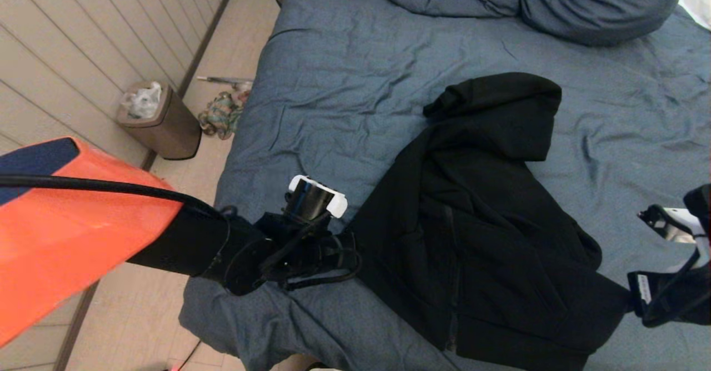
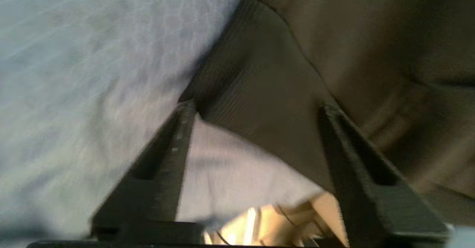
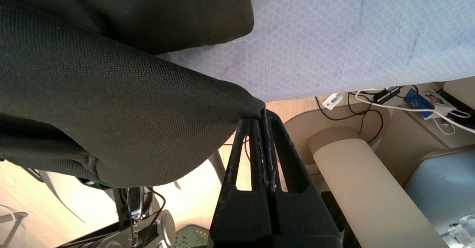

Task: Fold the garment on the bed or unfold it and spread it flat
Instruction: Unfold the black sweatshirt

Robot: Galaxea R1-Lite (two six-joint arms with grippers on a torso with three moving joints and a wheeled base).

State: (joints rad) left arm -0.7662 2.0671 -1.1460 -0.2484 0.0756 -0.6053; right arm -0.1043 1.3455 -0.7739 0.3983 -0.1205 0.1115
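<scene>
Lying crumpled near the bed's [image 1: 344,71] front edge, toward its right side, the garment [image 1: 472,221] is partly opened out but far from flat: its hood points toward the pillows [image 1: 583,4], its body is bunched in heavy folds, and the zipper line runs crookedly down the middle. Neither a tidy fold nor a smooth spread shows, so I judge the task to be at an early or middle stage.

At the garment's left edge the left gripper [image 2: 256,107] has its fingers apart, with a ribbed corner of black fabric lying between them on the blue duvet; nothing is pinched there. At the garment's right corner, by the bed's front edge, the right gripper [image 3: 259,118] has its fingers pressed together on a point of the black cloth, drawing it taut and slightly off the bedding.

What seems left is to take a hold on the left side, pull the two sides apart, flatten the body, and lay out the sleeves and hood.
</scene>
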